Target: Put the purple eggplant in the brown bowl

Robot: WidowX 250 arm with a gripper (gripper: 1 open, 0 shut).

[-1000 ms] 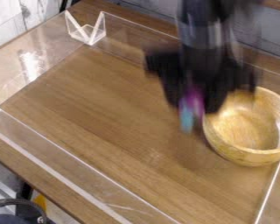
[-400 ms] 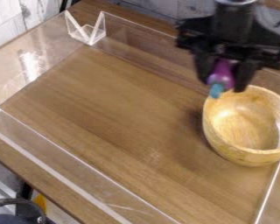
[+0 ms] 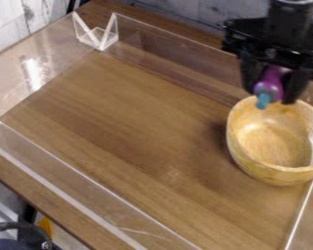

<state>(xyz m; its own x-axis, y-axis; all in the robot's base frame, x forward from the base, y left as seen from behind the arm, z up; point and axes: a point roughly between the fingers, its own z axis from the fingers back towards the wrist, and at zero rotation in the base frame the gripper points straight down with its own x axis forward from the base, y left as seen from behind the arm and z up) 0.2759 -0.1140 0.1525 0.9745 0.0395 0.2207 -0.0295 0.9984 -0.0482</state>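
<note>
Camera view: black claw (image 3: 272,90) clamped on the small glossy purple eggplant (image 3: 269,86), teal stem cap pointing down.
It's hanging over the far rim of the round light-brown wooden bowl (image 3: 250,154) on the wooden table (image 3: 120,127).

My gripper (image 3: 273,86) is black throughout, body and fingers alike. The purple eggplant (image 3: 268,88) shows a magenta-purple skin, with a teal-blue stem cap at its lower end. The brown bowl (image 3: 276,143) is light tan wood, paler and more yellow inside, with faint darker grain lines along the thick rim. The table (image 3: 133,127) is mid-brown wood with straight grain streaks. The clear barrier (image 3: 95,32) around it is colourless with whitish edges and pale glare. The wall (image 3: 28,18) at upper left is white.
</note>
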